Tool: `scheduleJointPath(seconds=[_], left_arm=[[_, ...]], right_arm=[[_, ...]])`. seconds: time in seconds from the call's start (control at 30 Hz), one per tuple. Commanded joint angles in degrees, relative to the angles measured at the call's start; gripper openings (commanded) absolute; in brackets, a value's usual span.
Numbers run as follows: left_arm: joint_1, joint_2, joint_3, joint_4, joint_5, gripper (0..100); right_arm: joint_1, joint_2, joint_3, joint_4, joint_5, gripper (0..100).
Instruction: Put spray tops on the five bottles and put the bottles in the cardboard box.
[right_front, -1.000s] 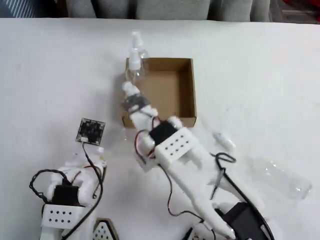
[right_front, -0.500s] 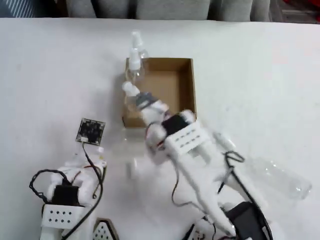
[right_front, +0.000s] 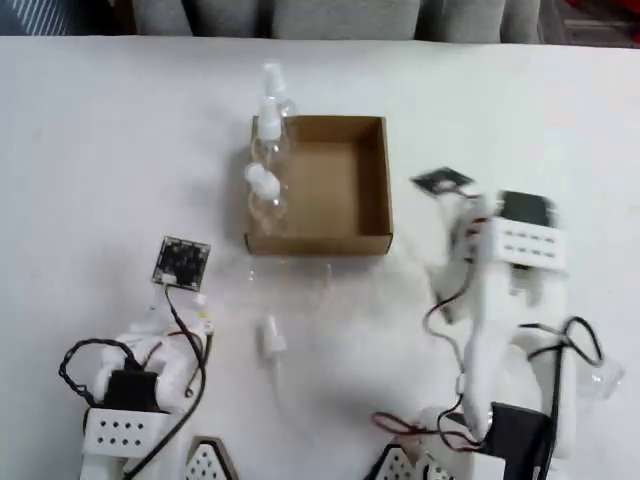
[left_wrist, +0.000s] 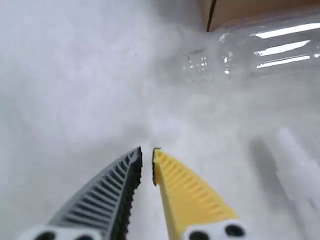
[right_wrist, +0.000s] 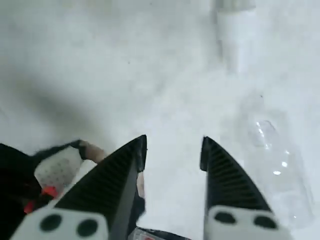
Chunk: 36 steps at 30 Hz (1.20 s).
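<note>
The left gripper (left_wrist: 147, 152) keeps its jaws almost closed and empty, near a clear bottle (left_wrist: 260, 47) lying on the table. The right gripper (right_wrist: 172, 142) hangs beside the cardboard box (right_front: 340, 180), its jaws apart and empty.

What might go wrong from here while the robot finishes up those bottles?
1. The clear plastic bottle lies on its side in front of the brown cardboard box; a nudge from the left pincer might roll it away.
2. Three capped clear bottles crowd the box's left wall; an arm reaching in could topple them.
</note>
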<state>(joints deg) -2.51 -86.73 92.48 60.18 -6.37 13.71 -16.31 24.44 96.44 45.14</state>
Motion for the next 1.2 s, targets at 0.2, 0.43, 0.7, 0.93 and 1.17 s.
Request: scheduleJointPath(seconds=[0.2,0.43,0.7,0.93,1.17], left_arm=[[-0.31,-0.75,-0.44,-1.76,-2.37,5],[-0.4,-0.75,-0.44,-1.76,-2.46,5],[-0.31,-0.75,-0.44,-1.76,-2.37,5],[-0.22,-0.75,-0.44,-1.76,-2.37,5],[-0.22,-0.75,-0.44,-1.76,-2.37,5]], right_arm=[[24.4,-6.55,-2.37,2.07,34.73,30.3],[30.11,-10.68,9.14,-9.89,46.42,35.9],[31.78,-11.65,21.27,-27.03,54.59,35.8],[30.37,-11.56,26.29,-36.09,54.77,35.8],[28.53,-11.56,27.96,-36.26,54.77,35.8]])
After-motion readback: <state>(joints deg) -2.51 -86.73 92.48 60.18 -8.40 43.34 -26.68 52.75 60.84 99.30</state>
